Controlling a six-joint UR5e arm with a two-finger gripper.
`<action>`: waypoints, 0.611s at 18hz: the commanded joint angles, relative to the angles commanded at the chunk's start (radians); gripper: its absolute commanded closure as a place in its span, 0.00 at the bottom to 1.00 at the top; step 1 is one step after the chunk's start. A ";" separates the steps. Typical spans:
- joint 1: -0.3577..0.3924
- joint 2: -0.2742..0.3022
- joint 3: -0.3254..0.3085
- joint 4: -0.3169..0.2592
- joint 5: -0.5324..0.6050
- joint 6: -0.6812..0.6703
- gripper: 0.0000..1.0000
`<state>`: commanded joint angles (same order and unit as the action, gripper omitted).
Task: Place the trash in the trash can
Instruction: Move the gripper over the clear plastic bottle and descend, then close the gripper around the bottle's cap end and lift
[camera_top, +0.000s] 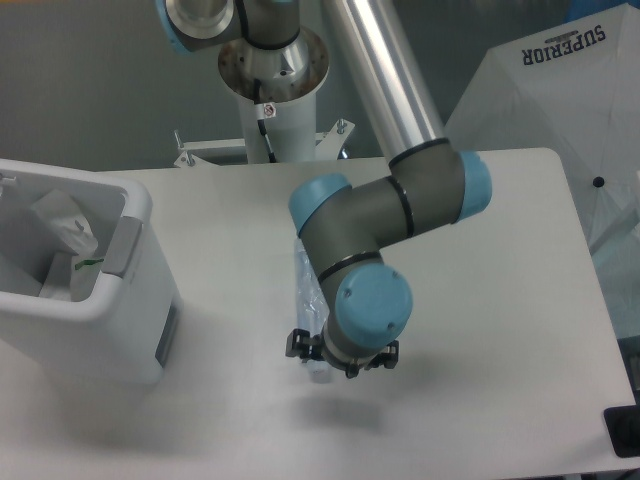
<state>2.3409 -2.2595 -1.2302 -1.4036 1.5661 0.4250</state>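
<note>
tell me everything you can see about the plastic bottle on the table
The bottle is slim, clear bluish plastic, lying flat on the white table, lengthwise toward the camera. Only its upper part and a bit near the cap end show; the arm's wrist covers the rest. The gripper sits low over its near end; whether it touches is hidden.

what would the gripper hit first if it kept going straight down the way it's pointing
Most likely the plastic bottle: the gripper points down over its capped end, with the table just beneath. Depth is hard to judge from this one view.
</note>
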 joint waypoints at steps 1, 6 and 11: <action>-0.005 -0.008 0.000 -0.002 0.011 -0.012 0.00; -0.018 -0.038 -0.002 0.000 0.051 -0.044 0.00; -0.037 -0.063 -0.003 0.000 0.084 -0.068 0.00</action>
<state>2.3041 -2.3224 -1.2333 -1.4036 1.6506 0.3574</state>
